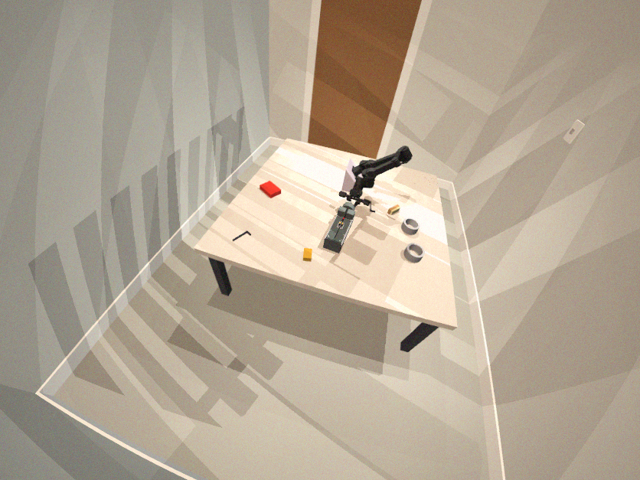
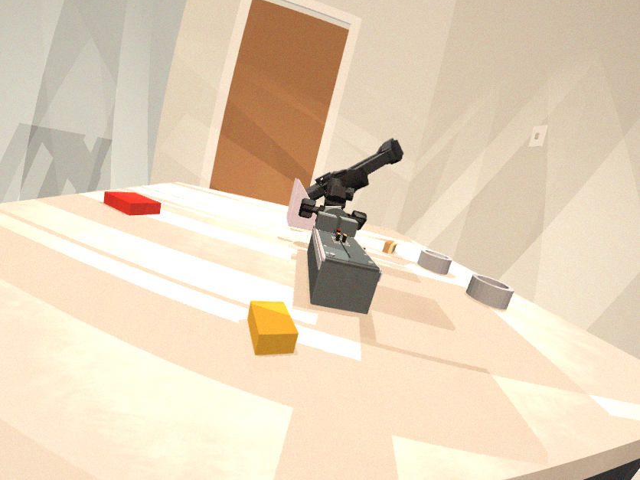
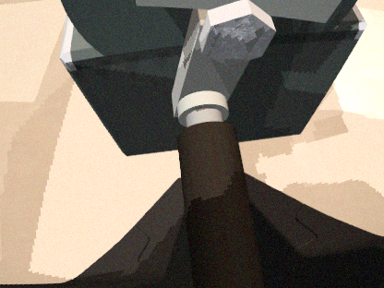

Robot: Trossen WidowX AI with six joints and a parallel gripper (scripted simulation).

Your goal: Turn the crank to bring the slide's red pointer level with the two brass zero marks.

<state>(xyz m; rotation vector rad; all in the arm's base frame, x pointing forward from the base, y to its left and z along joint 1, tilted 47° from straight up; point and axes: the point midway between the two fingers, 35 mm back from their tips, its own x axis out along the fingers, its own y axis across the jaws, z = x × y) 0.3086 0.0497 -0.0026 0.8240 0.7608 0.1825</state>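
The dark grey machine (image 1: 334, 243) (image 2: 341, 287) stands on the table, its slot running lengthwise along the top. The slide's small red pointer (image 2: 338, 230) shows close to the brass marks (image 2: 344, 237); the views are too small to tell if they are exactly level. In the wrist view the grey crank arm (image 3: 208, 77) leads down to the dark brown handle (image 3: 210, 160). My gripper (image 3: 210, 186) (image 1: 354, 200) is shut on this handle, a finger on either side, at the machine's far end. In the exterior view the machine hides the fingertips and handle.
A red block (image 1: 270, 188) (image 2: 130, 203), a yellow block (image 1: 307, 254) (image 2: 272, 328) and a black hex key (image 1: 241, 236) lie left of the machine. A small wooden block (image 1: 393, 209) (image 2: 389, 246) and two grey rings lie right. A pale pink panel (image 1: 347, 181) (image 2: 296, 207) stands beside the arm.
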